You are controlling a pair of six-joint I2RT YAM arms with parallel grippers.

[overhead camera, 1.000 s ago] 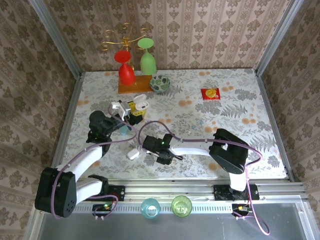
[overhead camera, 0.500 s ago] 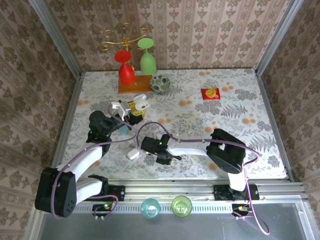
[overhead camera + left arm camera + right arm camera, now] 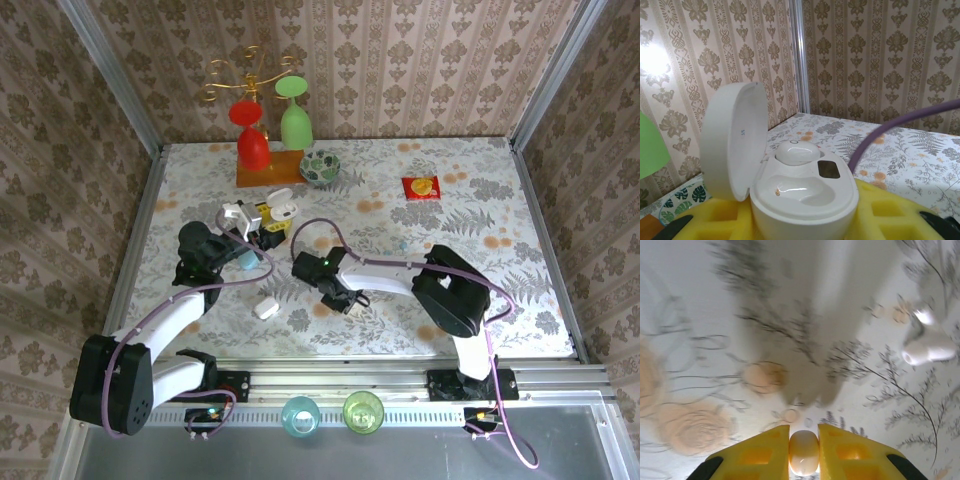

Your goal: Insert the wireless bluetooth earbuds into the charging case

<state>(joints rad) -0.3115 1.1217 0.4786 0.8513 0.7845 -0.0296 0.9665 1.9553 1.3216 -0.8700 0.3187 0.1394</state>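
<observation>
Left gripper, as I read it, is clamped on the open charging case left of the table's middle, a seated earbud inside. My right gripper pinches the second earbud above the table, nearer its near edge.

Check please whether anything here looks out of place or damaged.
Nothing looks spilled or damaged. The open charging case has one earbud seated and one socket empty; the right gripper pinches the second earbud. One small white piece lies loose on the table, too small to identify.
</observation>
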